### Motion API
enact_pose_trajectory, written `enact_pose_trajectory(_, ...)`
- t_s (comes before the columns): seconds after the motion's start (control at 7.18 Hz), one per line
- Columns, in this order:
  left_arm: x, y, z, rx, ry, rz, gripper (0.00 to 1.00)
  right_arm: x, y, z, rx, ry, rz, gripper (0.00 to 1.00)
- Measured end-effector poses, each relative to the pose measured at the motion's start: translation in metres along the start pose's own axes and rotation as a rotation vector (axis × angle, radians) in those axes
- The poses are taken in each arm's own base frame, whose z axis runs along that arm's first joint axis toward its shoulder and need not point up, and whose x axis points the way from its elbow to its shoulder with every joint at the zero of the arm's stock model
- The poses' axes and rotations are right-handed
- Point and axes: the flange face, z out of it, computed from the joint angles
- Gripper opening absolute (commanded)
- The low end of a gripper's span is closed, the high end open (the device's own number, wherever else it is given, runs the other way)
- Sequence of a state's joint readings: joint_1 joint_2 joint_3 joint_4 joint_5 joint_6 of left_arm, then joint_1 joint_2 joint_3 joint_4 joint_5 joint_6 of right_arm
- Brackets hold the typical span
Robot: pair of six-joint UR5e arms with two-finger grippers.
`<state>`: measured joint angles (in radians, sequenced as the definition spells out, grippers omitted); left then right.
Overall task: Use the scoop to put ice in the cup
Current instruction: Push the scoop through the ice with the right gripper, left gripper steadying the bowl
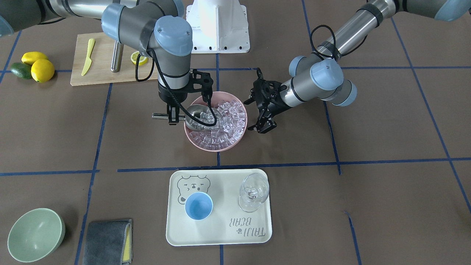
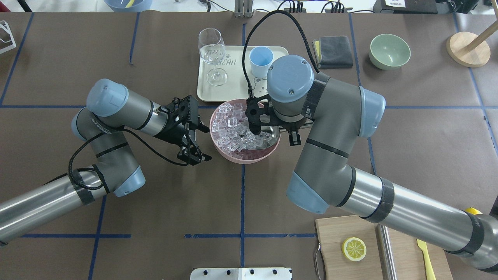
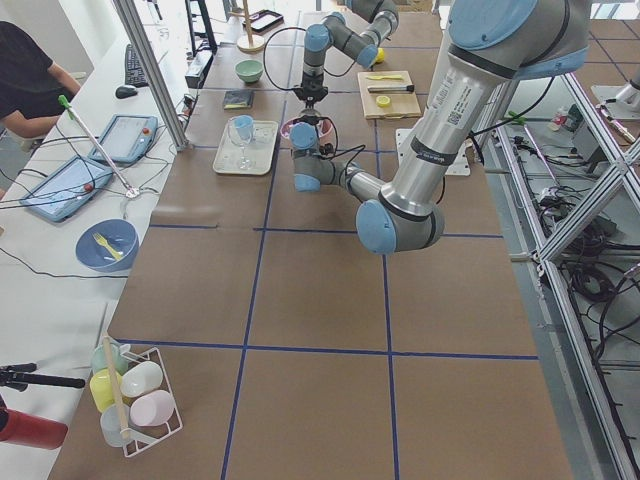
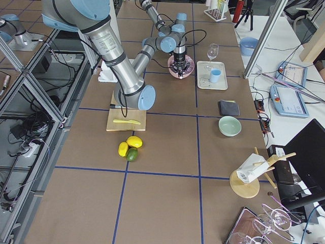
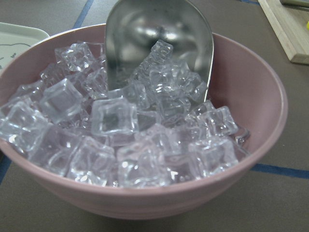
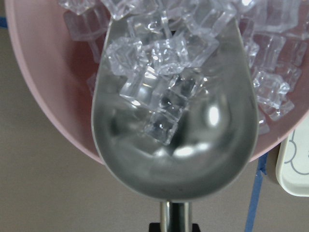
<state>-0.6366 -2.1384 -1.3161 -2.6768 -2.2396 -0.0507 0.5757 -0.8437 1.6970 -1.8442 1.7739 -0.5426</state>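
The steel scoop (image 1: 198, 117) lies tilted in a pink bowl (image 1: 217, 147), its trough pushed into the pile of ice (image 1: 228, 114). Several cubes sit in the trough in the right wrist view (image 6: 164, 96). My right gripper (image 1: 172, 117) is shut on the scoop's handle just outside the bowl's rim. My left gripper (image 1: 256, 114) is open and empty, close beside the bowl's other side. The light-blue cup (image 1: 198, 206) stands upright and empty on a cream tray (image 1: 220, 228), apart from both grippers. The left wrist view shows the scoop (image 5: 145, 29) and the ice (image 5: 111, 121) close up.
A clear wine glass (image 1: 254, 191) stands on the tray next to the cup. A green bowl (image 1: 35, 235) and a grey cloth (image 1: 106, 241) lie beyond the tray's side. A cutting board (image 1: 99, 70) with a knife and a lemon half, and whole lemons (image 1: 38, 68), are near my base.
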Motion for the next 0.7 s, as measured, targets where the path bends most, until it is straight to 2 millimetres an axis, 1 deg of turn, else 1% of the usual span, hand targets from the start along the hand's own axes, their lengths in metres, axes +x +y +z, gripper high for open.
enact_pose_trajectory(0.28, 0.000, -0.001, -0.001, 0.002, -0.001, 0.001, 1.00, 0.003, 0.005, -0.007, 0.037, -0.017, 0.009, 0.00)
enact_pose_trajectory(0.42, 0.001, -0.002, -0.002, 0.004, 0.000, 0.002, 1.00, 0.005, 0.012, -0.004, 0.074, -0.029, 0.013, 0.00)
enact_pose_trajectory(0.7, 0.001, -0.003, -0.003, 0.006, -0.001, 0.002, 1.00, 0.009, 0.036, 0.007, 0.156, -0.047, 0.021, 0.00)
